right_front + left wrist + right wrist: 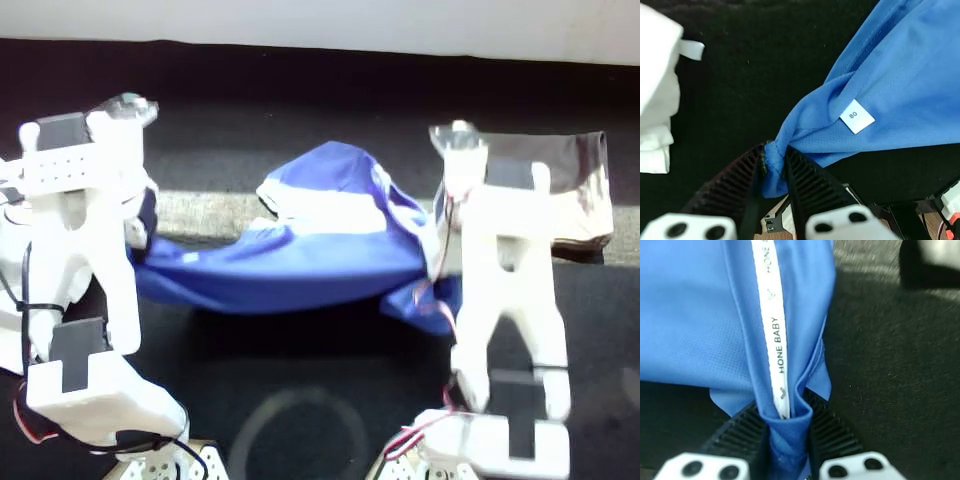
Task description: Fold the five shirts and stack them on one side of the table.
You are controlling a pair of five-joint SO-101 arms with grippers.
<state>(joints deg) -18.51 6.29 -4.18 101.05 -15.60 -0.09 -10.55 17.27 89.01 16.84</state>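
Two grippers share one blue shirt [300,255], which stretches from one to the other over the dark table [320,400]. The left gripper [774,155] is pressed together on a bunched corner of the cloth. Its ribbed fingers [810,185] pinch a small twist of fabric, and from that pinch the shirt fans out away from the fingertips, with a small white tag [856,116] a short way beyond them. The right gripper [785,412] is likewise clamped on a fold at the shirt's opposite end, and a white tape [771,315] runs along the cloth straight out from between its fingers. In the high view we see the shirt's near edge hanging in the span between the two grippers, while its far part heaps up with a white band [320,210] across it; we cannot tell whether the lowest part touches the table. On the outer side of the left gripper lies a white garment [657,90], apart from the blue cloth. On the outer side of the right gripper and beyond it, a folded grey and cream shirt [575,190] rests on the table.
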